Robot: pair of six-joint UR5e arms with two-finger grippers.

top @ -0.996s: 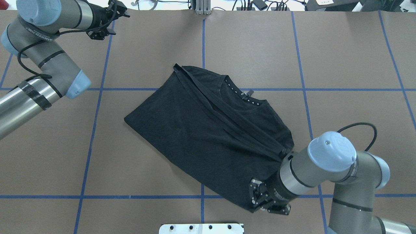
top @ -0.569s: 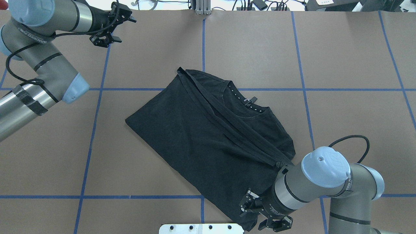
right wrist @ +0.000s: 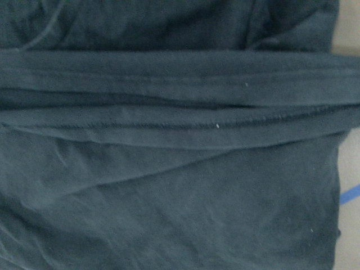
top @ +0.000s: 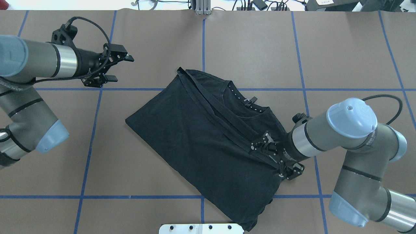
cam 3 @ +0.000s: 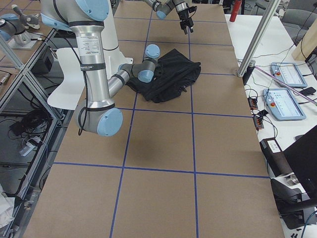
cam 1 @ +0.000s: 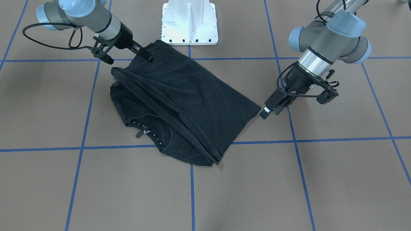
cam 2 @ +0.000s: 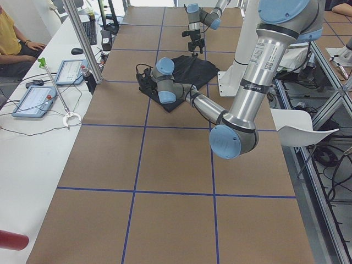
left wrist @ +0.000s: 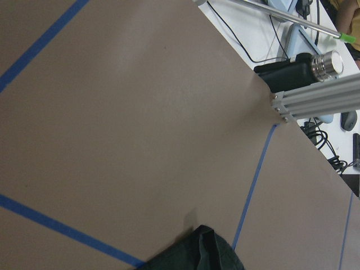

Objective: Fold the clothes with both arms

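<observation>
**Checking how the shirt lies after both arms shifted**

From my overhead feed, the black T-shirt (top: pixel 195 139) lies folded near the middle of the table (top: pixel 341 48). Its long axis runs on a diagonal, from the far left down to the near right, where one corner reaches the white pedestal (cam 1: pixel 189 22). The dotted neckline (top: pixel 247 102) sits on the far-right flank and opens toward the far edge. A folded band of fabric crosses the shirt along that same diagonal.

The right gripper (cam 1: pixel 146 57) is over the shirt's right-hand end. Its wrist camera shows only dark cloth, but its fingers are apart and not pinching fabric. The left gripper (top: pixel 123 68) hangs off the shirt's far-left side with its fingers spread and nothing between them.

Half a second ago the right gripper was at the near corner by the pedestal, and it has since moved up the shirt's right edge. The left gripper has come in from the far table edge toward the shirt. The shirt itself has not shifted.
</observation>
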